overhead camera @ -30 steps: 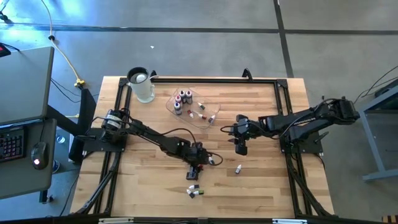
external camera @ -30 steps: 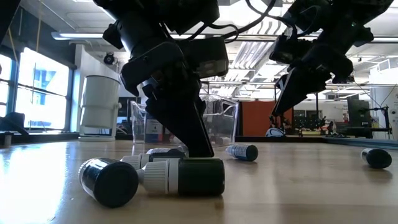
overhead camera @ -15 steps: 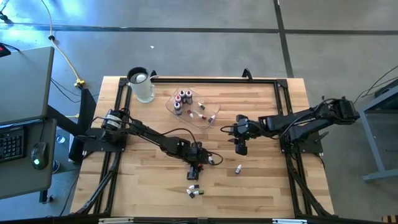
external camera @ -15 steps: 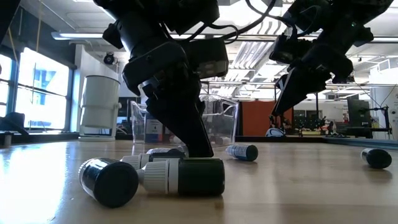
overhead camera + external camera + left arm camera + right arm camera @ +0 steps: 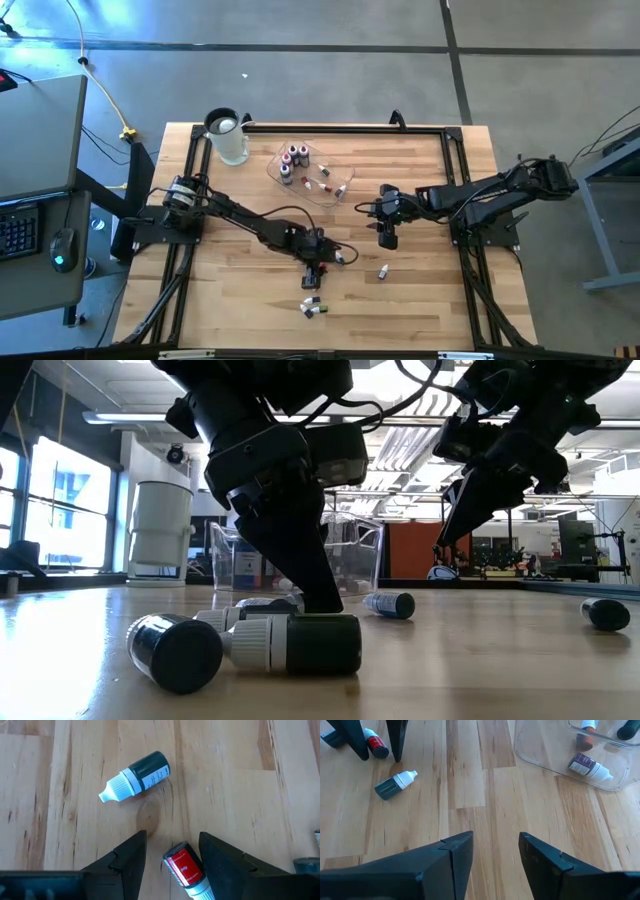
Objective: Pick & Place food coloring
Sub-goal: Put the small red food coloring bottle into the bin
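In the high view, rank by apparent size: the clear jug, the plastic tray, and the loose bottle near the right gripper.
1. Plastic tray, widest footprint.
2. Clear jug, somewhat smaller from above.
3. Loose bottle, tiny by comparison.

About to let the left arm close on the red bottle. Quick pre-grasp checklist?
1. Left gripper open: ok.
2. Red-bodied bottle lying between the jaws: ok.
3. Jaws down at the table: ok, by the low view.
4. Dark white-capped bottle clear of the jaws: ok.
5. Right gripper open, off to the side, away from the grasp: ok.
6. Clear tray has room for another bottle: ok.
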Robot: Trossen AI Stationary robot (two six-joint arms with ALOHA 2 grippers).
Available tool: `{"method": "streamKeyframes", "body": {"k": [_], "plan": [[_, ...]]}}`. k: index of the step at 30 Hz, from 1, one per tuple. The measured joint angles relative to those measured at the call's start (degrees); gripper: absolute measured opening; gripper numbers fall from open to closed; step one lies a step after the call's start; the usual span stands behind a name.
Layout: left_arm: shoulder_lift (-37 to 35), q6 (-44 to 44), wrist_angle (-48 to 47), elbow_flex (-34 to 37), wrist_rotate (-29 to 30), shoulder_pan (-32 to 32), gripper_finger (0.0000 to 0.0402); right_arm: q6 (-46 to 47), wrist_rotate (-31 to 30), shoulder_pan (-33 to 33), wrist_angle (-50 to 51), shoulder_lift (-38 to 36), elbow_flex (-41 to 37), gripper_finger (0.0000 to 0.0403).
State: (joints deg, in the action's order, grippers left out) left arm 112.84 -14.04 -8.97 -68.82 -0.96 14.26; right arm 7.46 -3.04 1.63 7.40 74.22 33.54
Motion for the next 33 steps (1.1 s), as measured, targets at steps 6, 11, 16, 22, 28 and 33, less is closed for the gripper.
{"method": "streamKeyframes", "body": {"k": [6,11,16,22,28,33], "plan": [[0.0,-1.3,0.0,0.0,0.1,0.0,0.0173,0.0,0.0,0.0,0.0,0.0,0.0,0.0155],[0.0,-2.4,-0.2,0.0,0.3,0.0,0.0129,0.0,0.0,0.0,0.0,0.0,0.0,0.0156],[0.0,-3.9,-1.1,-0.6,-2.9,-0.1,0.0087,0.0,0.0,0.0,0.0,0.0,0.0,0.0158],[0.0,0.2,-8.0,-5.9,-5.1,0.0,0.0077,0.0,0.0,0.0,0.0,0.0,0.0,0.0154],[0.0,2.2,-20.5,-14.0,0.8,0.0,0.0077,0.0,0.0,0.0,0.0,0.0,0.0,0.0156],[0.0,-1.2,-24.5,-14.9,-0.1,0.1,0.0107,0.0,0.0,0.0,0.0,0.0,0.0,0.0157]]}}
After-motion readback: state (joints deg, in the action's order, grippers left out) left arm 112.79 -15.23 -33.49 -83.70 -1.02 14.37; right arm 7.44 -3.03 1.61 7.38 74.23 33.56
